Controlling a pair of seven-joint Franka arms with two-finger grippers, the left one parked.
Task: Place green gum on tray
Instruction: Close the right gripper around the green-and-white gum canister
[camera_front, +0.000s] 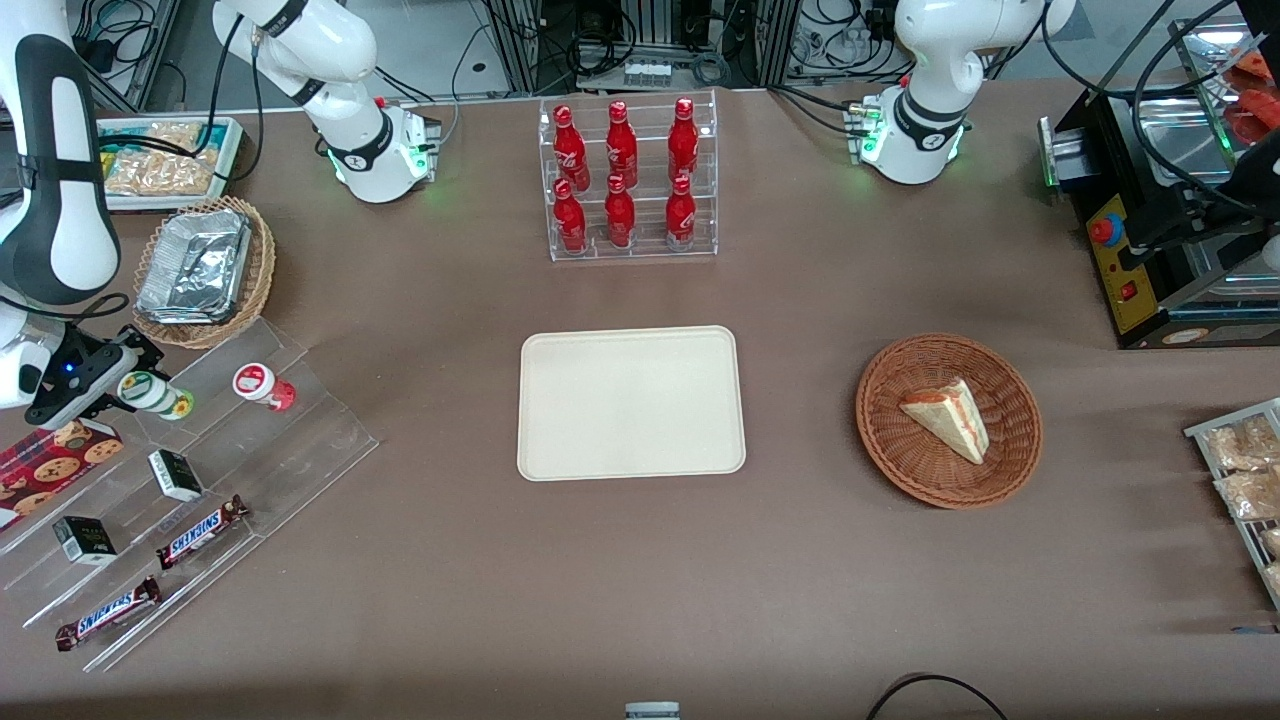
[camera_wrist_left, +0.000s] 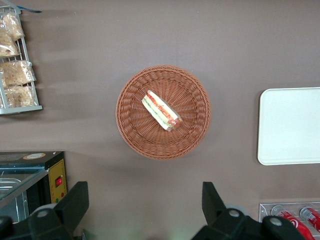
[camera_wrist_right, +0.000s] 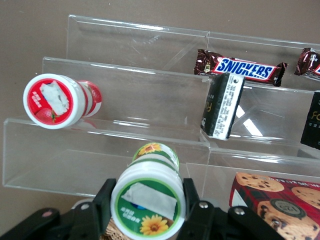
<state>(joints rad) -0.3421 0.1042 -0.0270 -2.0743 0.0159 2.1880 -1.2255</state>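
The green gum (camera_front: 157, 394) is a white canister with a green-rimmed lid. It lies on its side on the top step of the clear stepped rack (camera_front: 290, 450), at the working arm's end of the table. My gripper (camera_front: 135, 388) is at that step, with a finger against each side of the lid, shut on it. The right wrist view shows the lid (camera_wrist_right: 148, 205) face-on between the black fingers (camera_wrist_right: 102, 206). The cream tray (camera_front: 630, 402) lies flat in the middle of the table with nothing on it, well away toward the parked arm. It also shows in the left wrist view (camera_wrist_left: 290, 125).
A red-lidded canister (camera_front: 262, 385) lies one step down from the green gum. The lower steps also hold small black boxes (camera_front: 175, 475) and Snickers bars (camera_front: 200, 532). A wicker basket with foil trays (camera_front: 205, 270), a cola bottle rack (camera_front: 630, 180) and a sandwich basket (camera_front: 948, 420) stand around.
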